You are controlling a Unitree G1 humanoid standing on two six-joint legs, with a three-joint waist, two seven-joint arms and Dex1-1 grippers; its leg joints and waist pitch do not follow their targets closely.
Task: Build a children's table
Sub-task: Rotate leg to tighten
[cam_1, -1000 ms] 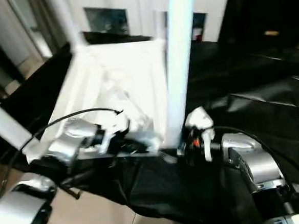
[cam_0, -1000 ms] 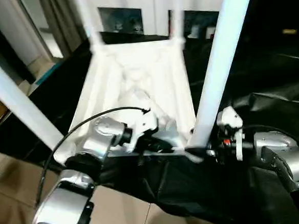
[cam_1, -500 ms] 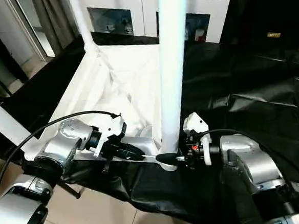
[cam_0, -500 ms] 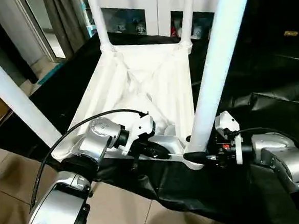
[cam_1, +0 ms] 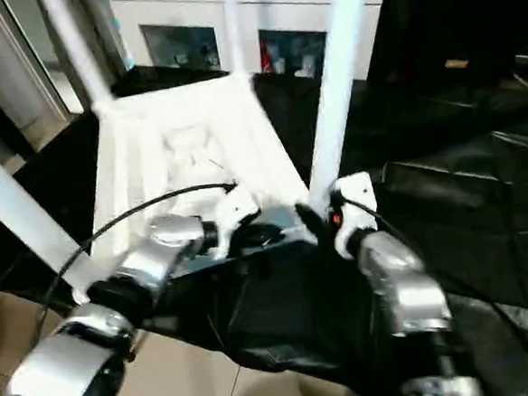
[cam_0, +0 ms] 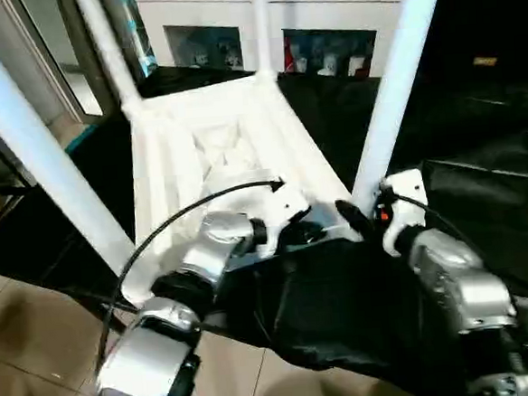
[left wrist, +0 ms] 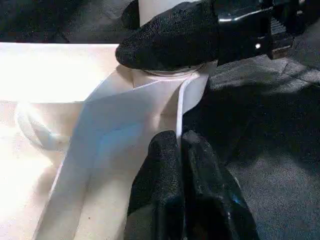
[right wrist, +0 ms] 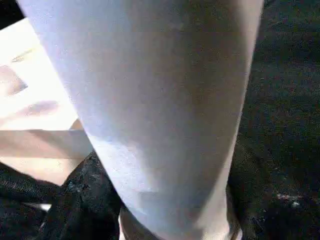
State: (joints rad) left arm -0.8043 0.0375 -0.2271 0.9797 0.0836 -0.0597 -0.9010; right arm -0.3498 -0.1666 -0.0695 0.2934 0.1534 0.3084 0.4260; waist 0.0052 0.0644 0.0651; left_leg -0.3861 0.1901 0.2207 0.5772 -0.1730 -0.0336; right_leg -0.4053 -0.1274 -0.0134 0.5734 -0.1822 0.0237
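Legs of the children's table point upward, since its white top lies upside down on the black-draped counter, ribbed underside showing, filling the middle of the head views. At the far left of the left eye view one white leg slants from the upper left corner down to the top's near left corner. Another leg rises at the far left corner, and a third at the far right corner, in front of a white cabinet with glass doors along the upper edge.

Below centre-left, the left arm's silver forearm reaches up from the lower edge, a black cable arching over it. Its left claw sits at the top's near edge; in the left wrist view its two black fingers are pressed together, closed, with a thin white rim of the table top running down to where they meet.

Right of centre, the fourth leg stands in the near right corner socket. The right claw is at its foot; in the left wrist view one black finger lies against the leg just above the socket. I cannot tell whether this claw grips the leg or merely brackets it. The right forearm runs down to the lower right.
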